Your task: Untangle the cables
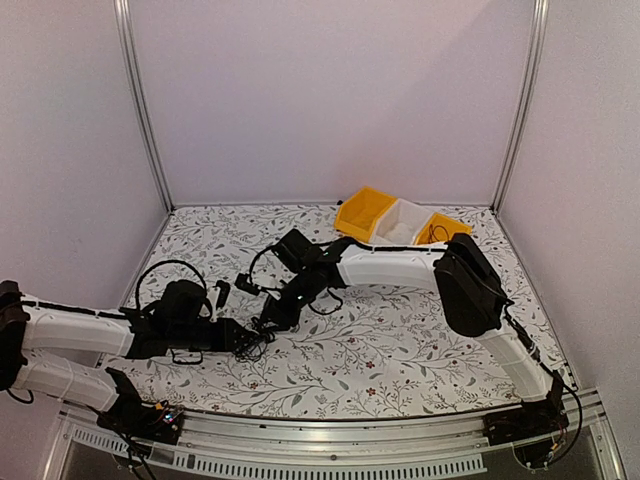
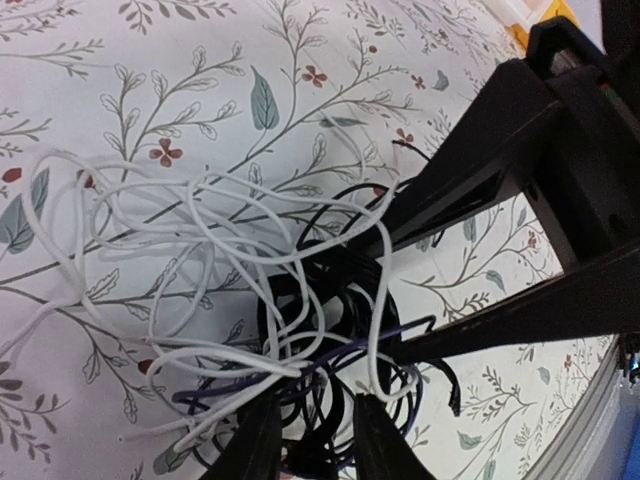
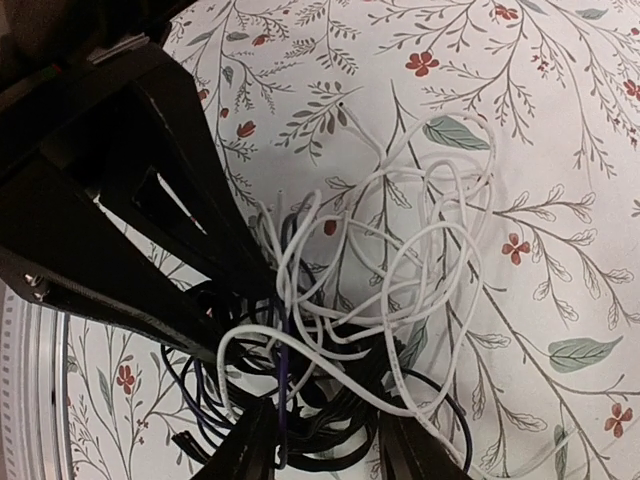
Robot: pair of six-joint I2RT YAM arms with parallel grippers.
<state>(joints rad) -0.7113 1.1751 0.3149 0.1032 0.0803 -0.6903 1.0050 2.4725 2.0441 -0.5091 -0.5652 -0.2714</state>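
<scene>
An aluminium rail point(image 1: 350, 440) edges the near side of the table point(image 1: 400, 370), whose pale cloth is printed with grey sprigs and small red flowers. Left of centre on it lie the cables point(image 1: 257, 345), one scribbly clump of thin white, black and purple strands. The matte black left gripper point(image 2: 316, 405) stands narrow, closing on a black bundle of the clump. Strands run between the fingers of the right gripper point(image 3: 325, 415); whether it pinches them I cannot tell. At the far right, two angular yellow bins point(image 1: 362, 213) flank a white bin point(image 1: 400, 222). Plain pale walls point(image 1: 330, 100) and metal posts point(image 1: 140, 100) close the room.
</scene>
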